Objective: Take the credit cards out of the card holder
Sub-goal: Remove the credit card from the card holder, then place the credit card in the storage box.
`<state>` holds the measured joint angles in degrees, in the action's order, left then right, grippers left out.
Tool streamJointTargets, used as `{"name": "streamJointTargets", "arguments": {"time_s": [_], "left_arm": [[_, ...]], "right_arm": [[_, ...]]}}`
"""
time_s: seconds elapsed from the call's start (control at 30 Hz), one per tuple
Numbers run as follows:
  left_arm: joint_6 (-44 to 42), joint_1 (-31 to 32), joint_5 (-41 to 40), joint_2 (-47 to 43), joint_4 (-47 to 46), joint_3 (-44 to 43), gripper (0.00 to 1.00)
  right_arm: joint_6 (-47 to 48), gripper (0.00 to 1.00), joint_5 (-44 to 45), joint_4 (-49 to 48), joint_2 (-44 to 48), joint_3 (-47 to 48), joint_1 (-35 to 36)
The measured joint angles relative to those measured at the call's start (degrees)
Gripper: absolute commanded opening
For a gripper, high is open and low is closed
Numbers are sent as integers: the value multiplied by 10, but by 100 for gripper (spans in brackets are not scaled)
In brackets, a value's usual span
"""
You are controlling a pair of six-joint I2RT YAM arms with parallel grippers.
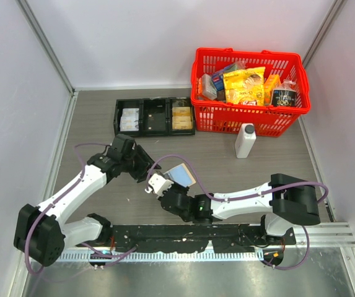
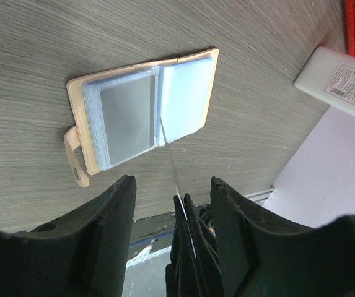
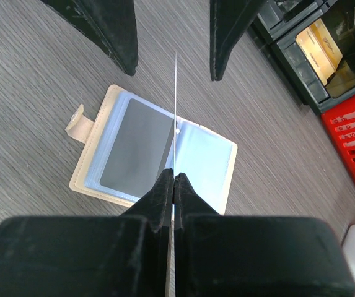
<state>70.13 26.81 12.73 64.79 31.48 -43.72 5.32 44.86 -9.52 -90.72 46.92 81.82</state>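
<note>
The tan card holder lies open on the table, its pale blue sleeves up; it also shows in the right wrist view and the top view. A grey credit card sits in its left sleeve. My right gripper is shut on another thin credit card, seen edge-on and held above the holder. It can't be made out in the top view. My left gripper is open, its fingers on either side of the held card's far end without touching it.
A black three-compartment tray stands at the back. A red basket full of packets is at the back right. A white bottle stands in front of it. Side walls close in the table.
</note>
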Motion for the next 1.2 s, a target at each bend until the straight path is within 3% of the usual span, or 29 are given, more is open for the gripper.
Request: {"name": "streamJointTargets", "arguments": {"time_s": [0.23,0.43,0.57,0.77,0.87,1.0,1.2], "left_arm": [[-4,-1,14,19,1,-1,34],[-4,-2,19,28,0,-1,0],[-4,-2,19,28,-10,-1,0],[-21,-1,-15,6,-37,10,0],[-35,-2,-61,-30,-77,31,0],[-67,-2,-129,-60,-145,42,0],[-137,-9,-223,-35,-298,40,0]], "right_arm": [[11,1,6,-8,0,0,3],[17,1,9,-9,-1,0,6],[17,2,7,-12,-9,1,6],[-21,48,4,8,-16,19,6],[-60,61,0,23,-15,25,5],[-132,65,-25,40,15,13,-12],[-226,67,-42,41,129,-49,-70]]}}
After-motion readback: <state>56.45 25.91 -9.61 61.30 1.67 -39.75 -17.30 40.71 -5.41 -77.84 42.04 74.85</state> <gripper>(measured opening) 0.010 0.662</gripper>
